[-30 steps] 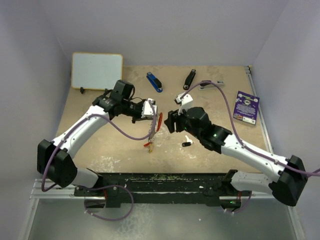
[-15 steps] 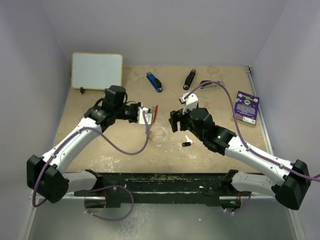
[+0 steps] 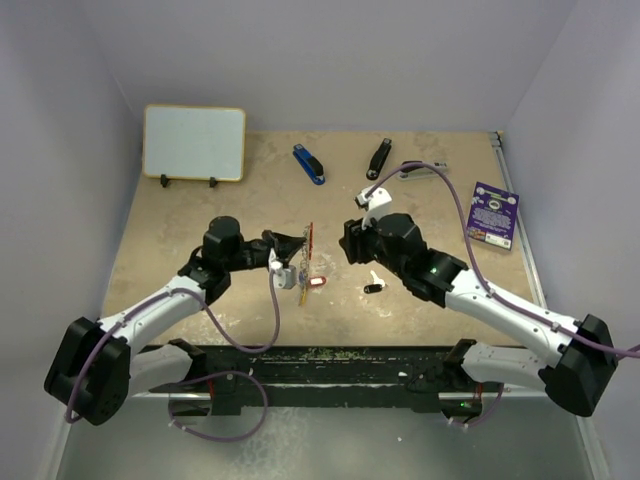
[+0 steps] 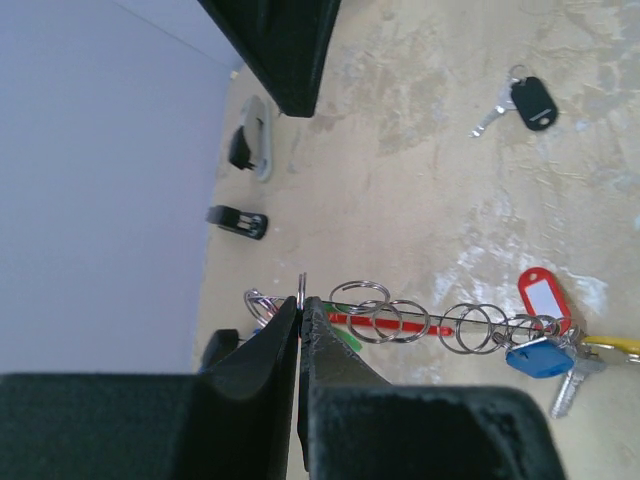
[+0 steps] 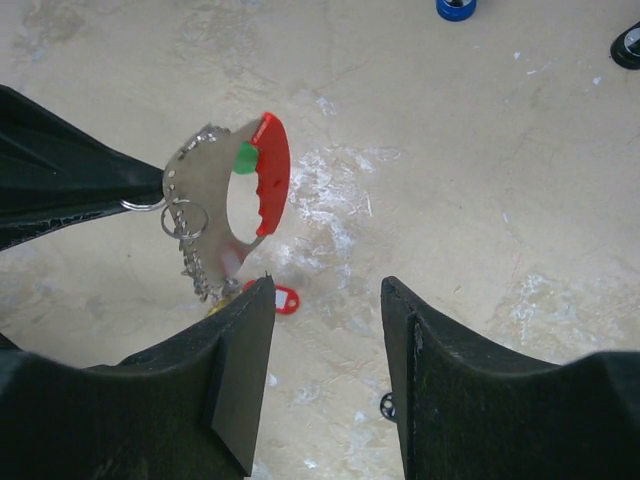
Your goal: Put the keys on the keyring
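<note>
While the left hand point(image 4: 301, 303) pinches the keyring point(image 4: 395, 318), right hand point(image 5: 326, 300) apart, purple card point(image 3: 492, 215) print unreadable.

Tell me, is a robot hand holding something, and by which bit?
The left gripper pinches the red-edged silver metal keyring by a small end ring; the right gripper, jaws apart, holds nothing.
</note>
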You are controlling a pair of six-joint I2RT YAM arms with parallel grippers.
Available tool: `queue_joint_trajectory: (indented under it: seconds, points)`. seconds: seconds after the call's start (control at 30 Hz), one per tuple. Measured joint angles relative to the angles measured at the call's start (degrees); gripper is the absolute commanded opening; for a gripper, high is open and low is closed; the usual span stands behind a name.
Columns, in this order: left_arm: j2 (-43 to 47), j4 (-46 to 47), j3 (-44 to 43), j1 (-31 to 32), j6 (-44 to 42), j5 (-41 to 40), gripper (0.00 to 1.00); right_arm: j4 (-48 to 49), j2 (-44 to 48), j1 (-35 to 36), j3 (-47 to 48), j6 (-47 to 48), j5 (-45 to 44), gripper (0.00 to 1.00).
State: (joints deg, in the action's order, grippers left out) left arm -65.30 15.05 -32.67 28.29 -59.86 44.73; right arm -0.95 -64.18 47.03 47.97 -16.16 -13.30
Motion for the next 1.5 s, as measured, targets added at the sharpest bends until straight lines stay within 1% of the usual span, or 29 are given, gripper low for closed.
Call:
queue_joint_trajectory:
  seconds: [0.1,0.13,0.17,0.33,0.53,0.7,0.8,0.87,0.93,1.03,1.07,1.17,1.27,1.37,1.5]
  points:
    - [0.87,9.97,4.28,0.0,1.22,-0.11,0.03,0.0,0.11,-0.52,0.0,-0.42,1.09,0.49]
    - [1.36,15.69,7.19,0.0,1.86,-0.11,0.03,-0.04,0.11,-0.79,0.0,-0.59,1.44,0.48]
    - [1.38,15.93,7.3,-0.02,1.86,-0.11,0.03,-0.02,0.11,-1.09,0.0,-0.81,2.12,0.47]
    - [0.52,29.0,13.05,-0.02,2.43,0.02,0.03,-0.02,0.07,-2.12,0.0,-1.53,5.03,0.42]
    - [-3.78,42.95,17.16,-0.02,3.34,-0.02,0.03,1.36,0.07,-2.69,-0.79,-1.99,8.81,0.38]
    - [-7.89,51.78,20.11,-0.02,2.84,0.15,0.03,2.14,0.07,-4.22,-1.84,-2.58,13.86,0.33]
    - [-9.86,55.08,20.46,-0.02,1.79,0.07,0.03,2.67,0.07,-5.79,-1.84,-3.58,16.37,0.32]
    - [-10.54,56.81,20.46,-0.02,0.55,-0.07,0.03,3.58,0.07,-6.91,-1.92,-5.11,18.53,0.29]
    - [-10.99,57.92,20.46,-0.02,-0.87,-0.24,0.03,5.2,0.07,-7.78,-2.14,-7.52,20.81,0.26]
    - [-11.98,59.21,20.46,0.0,-3.21,-0.48,0.03,7.87,-0.98,-8.26,-2.12,-11.78,24.63,0.25]
    - [-12.33,59.54,20.46,0.0,-3.87,-0.57,0.03,8.76,-1.79,-8.31,-2.12,-13.22,25.64,0.26]
    - [-13.09,60.35,20.46,0.0,-5.42,-0.63,0.03,10.86,-4.04,-8.31,-2.14,-17.14,27.78,0.33]
    - [-13.14,61.0,20.46,-0.02,-6.36,-0.57,0.03,11.47,-3.91,-8.31,-2.45,-19.26,27.98,0.38]
    - [-13.14,61.2,20.46,-0.02,-7.43,0.04,0.03,11.41,-3.54,-8.31,-2.45,-19.67,27.69,0.42]
    - [-13.05,60.72,21.18,-0.02,-10.03,2.4,0.03,11.1,-3.15,-8.31,-2.45,-19.52,26.49,0.43]
